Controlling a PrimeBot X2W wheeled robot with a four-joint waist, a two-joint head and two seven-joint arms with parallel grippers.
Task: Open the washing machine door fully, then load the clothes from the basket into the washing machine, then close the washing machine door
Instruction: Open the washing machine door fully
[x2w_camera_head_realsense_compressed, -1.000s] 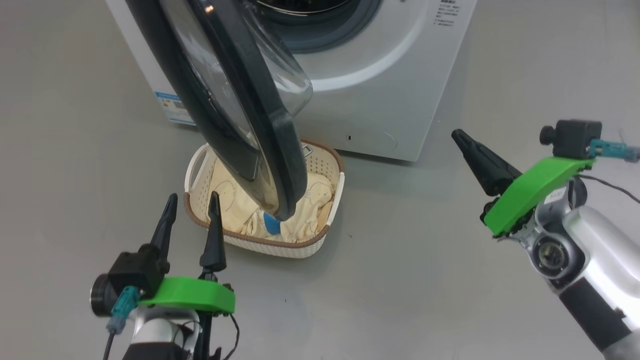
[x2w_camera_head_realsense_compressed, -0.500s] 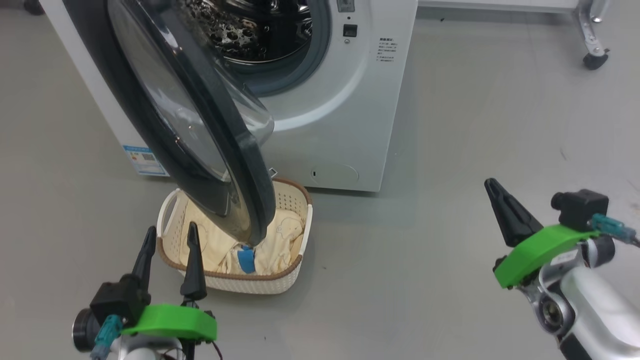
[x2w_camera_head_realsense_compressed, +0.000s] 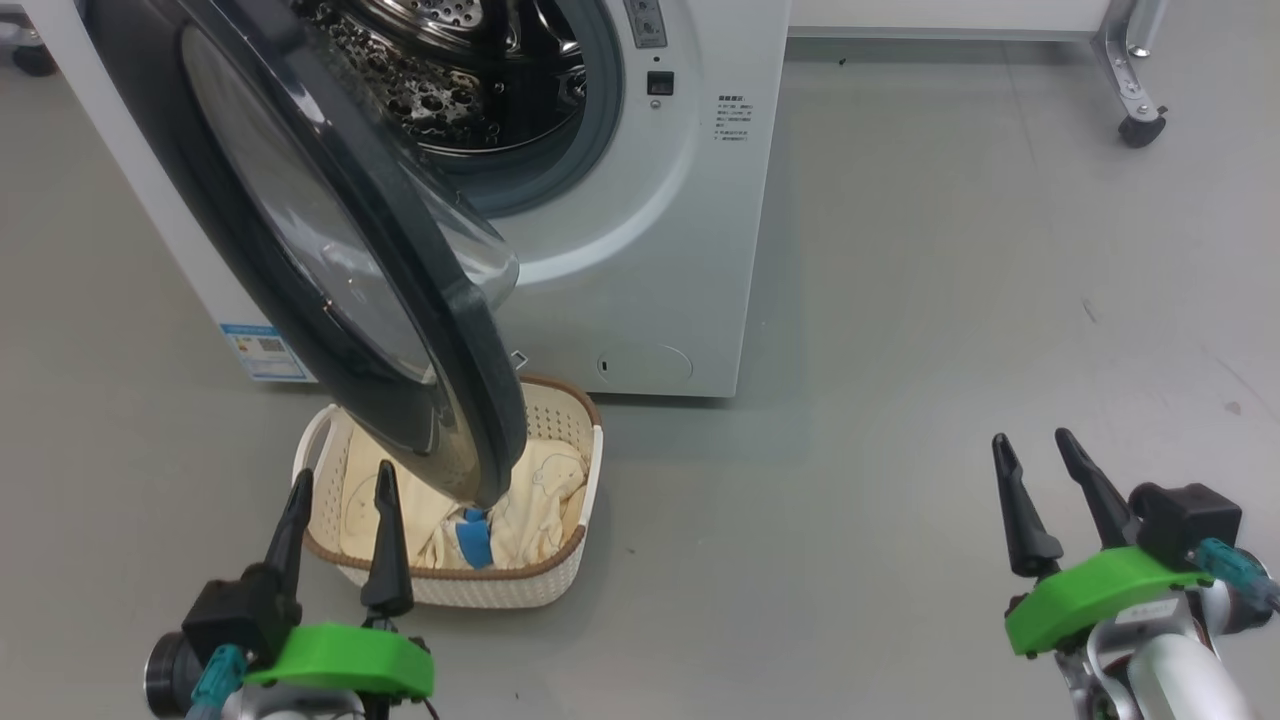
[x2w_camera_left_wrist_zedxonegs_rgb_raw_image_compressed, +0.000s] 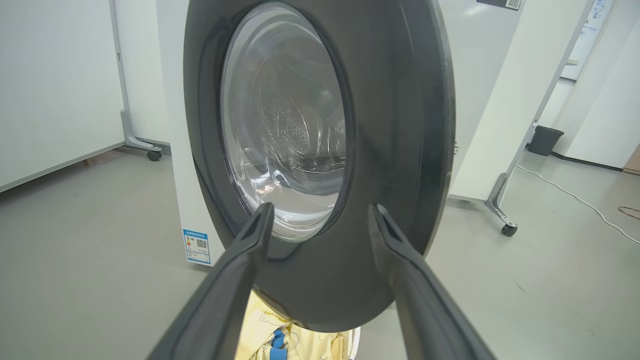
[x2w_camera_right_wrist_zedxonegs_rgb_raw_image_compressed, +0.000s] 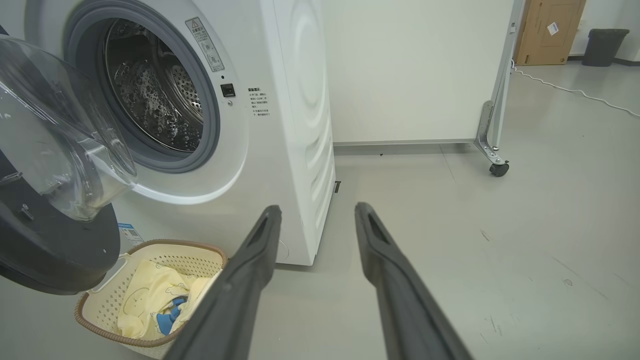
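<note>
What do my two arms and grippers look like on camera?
Both match: the left gripper and right gripper each carry two long, tapered black jaws on a bright green bracket, beside a black camera block with a teal cable plug, on a silver forearm.

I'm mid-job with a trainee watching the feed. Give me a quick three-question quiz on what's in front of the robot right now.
1. True or false: the washing machine door stands open and overhangs part of the basket.
2. Where do the clothes lie? A in the drum; B in the basket; C on the floor.
3. What does the right end effector hold?

Key: 1 true; 2 B; 3 nothing, it is open and over bare floor.
</note>
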